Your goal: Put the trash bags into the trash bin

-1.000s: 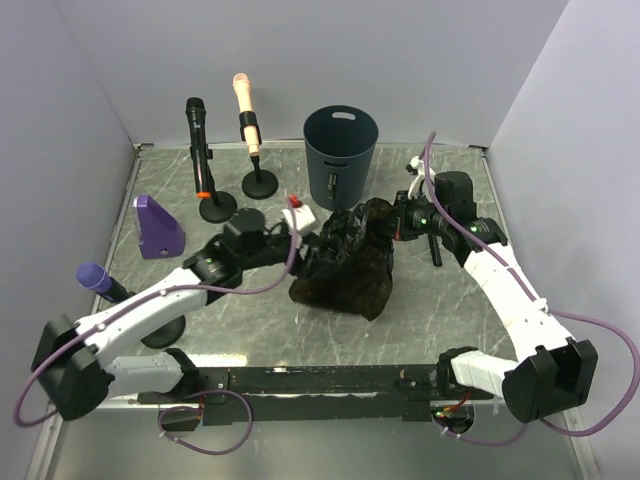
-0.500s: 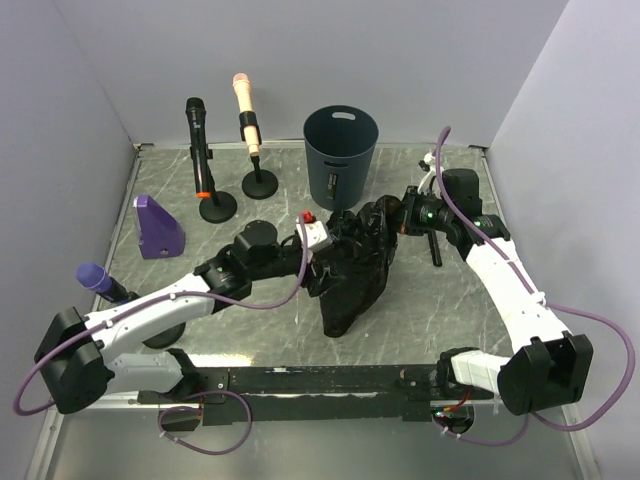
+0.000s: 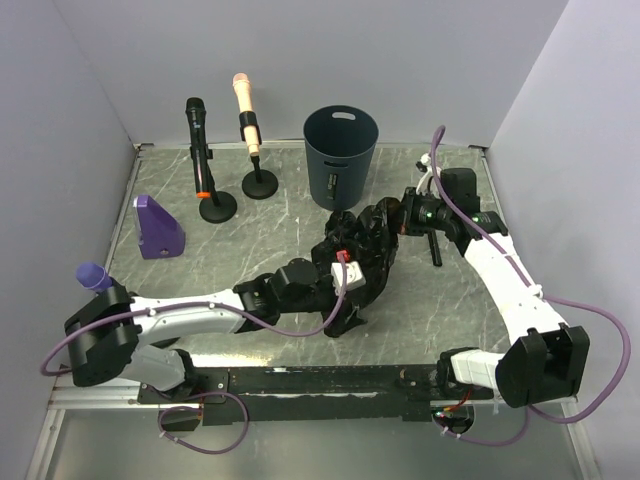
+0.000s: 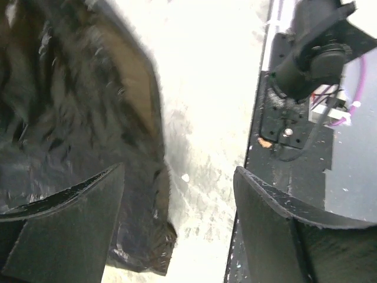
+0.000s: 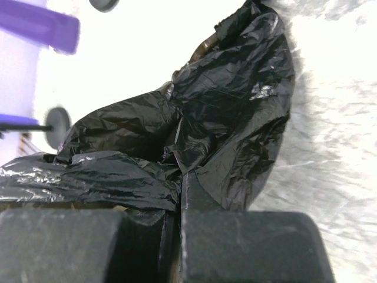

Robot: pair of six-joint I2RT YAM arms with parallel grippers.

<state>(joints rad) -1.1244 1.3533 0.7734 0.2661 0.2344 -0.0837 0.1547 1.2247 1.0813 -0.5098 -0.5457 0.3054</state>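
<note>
Bags (image 3: 362, 262) hang bunched above the counter (image 3: 250, 215) near the bin (image 3: 340, 150), pinched only by your right tool (image 5: 179, 184) while your left tool (image 4: 179, 171) stands released beside them, so the thin plastic may slip out when you lift.

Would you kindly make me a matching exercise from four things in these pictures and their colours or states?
Things:
1. trash bin
2. trash bag
3. left claw
4. right claw

States:
A. shut on black plastic
B. blue-grey, upright
C. open
D. black, crumpled

Pairs: 1-B, 2-D, 3-C, 4-A
</note>
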